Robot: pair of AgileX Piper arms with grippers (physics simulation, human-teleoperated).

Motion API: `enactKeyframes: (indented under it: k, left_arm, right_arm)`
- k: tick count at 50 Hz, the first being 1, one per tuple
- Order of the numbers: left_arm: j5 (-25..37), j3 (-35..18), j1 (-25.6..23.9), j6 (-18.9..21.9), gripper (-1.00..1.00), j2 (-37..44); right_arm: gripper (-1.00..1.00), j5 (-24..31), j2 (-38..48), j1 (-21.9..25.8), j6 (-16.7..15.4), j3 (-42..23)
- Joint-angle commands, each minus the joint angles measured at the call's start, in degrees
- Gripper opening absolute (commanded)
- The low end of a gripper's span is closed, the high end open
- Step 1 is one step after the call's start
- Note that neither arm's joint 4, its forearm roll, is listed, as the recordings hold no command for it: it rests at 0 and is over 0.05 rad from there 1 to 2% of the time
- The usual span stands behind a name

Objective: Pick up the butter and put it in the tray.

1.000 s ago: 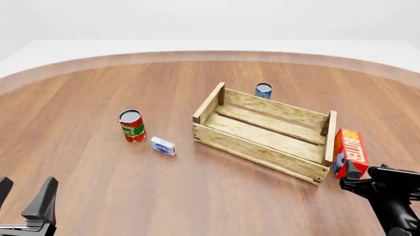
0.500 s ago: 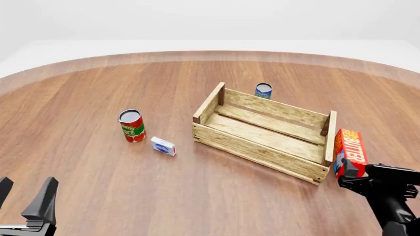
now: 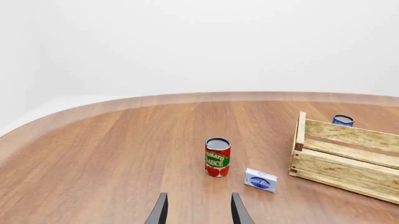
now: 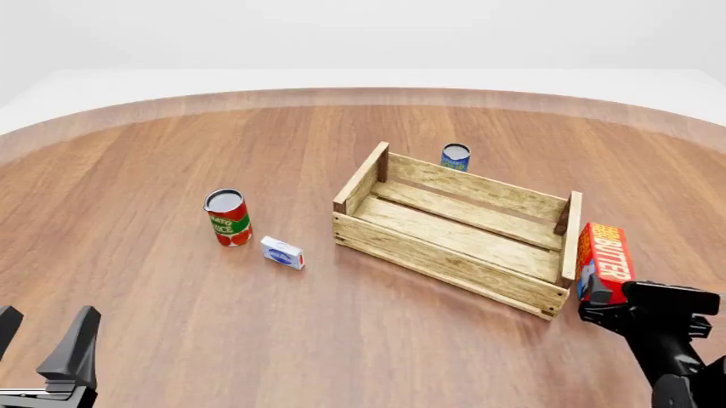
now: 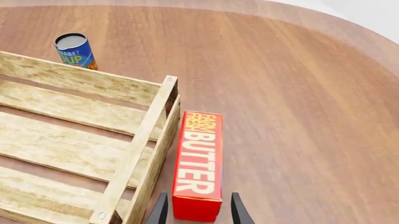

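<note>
Approach step: right claw (image 5: pixel 195 211) parted astride the butter (image 5: pixel 198 161), seemingly not yet pinching. Next: clench, lift, clear the tray (image 4: pixel 454 255) wall. Left claw (image 3: pixel 197 211) released, idle.

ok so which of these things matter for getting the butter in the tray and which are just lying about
Part of the job:
butter
tray
right pincer, open around the butter's near end

Just lying about:
tomato sauce can
small white-blue box
blue can beyond the tray
left pincer, open and idle
</note>
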Motion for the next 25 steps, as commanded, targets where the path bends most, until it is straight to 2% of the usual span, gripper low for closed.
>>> enactKeyframes:
  k: [1,25]
  left_arm:
    - [0.0,0.0,0.0,0.0,1.00,0.0]
    - [0.0,0.0,0.0,0.0,1.00,0.0]
  right_arm:
    - [1.00,-0.3,2.3,0.1,-0.3,-1.2]
    - [1.00,-0.7,5.2,-0.1,-0.6,-2.8]
